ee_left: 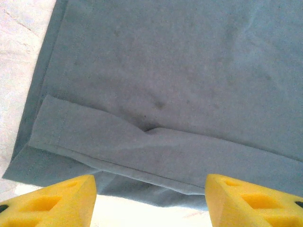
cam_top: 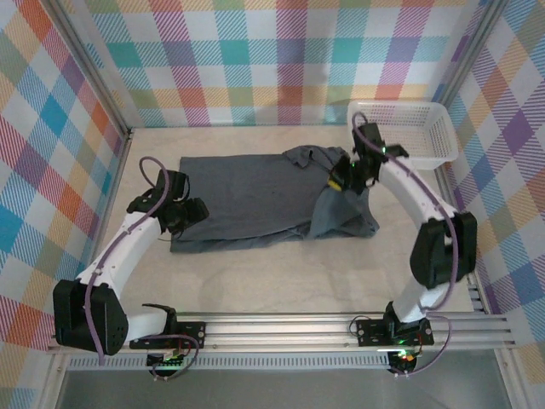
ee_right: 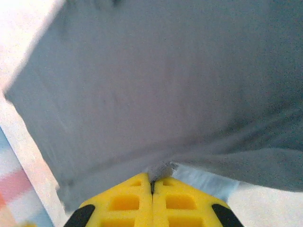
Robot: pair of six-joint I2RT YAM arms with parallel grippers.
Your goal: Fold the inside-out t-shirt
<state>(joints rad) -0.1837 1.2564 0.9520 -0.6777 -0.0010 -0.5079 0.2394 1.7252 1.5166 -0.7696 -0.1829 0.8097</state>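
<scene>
T-shirt lies mid table, long axis left-right. Right pincer clamped on its bunched right end; left pincer apart, just over the left hem, cloth directly ahead.

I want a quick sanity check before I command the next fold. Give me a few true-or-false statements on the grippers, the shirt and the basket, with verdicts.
1. The right gripper is shut on the cloth of the t-shirt. True.
2. The left gripper is clamped on the shirt's edge. False: its jaws stand apart over the edge, with nothing gripped between them.
3. The t-shirt lies in the basket. False: it lies on the table; the basket stands at the far right corner.
4. A strip along the shirt's edge is folded over onto the shirt. True.
</scene>
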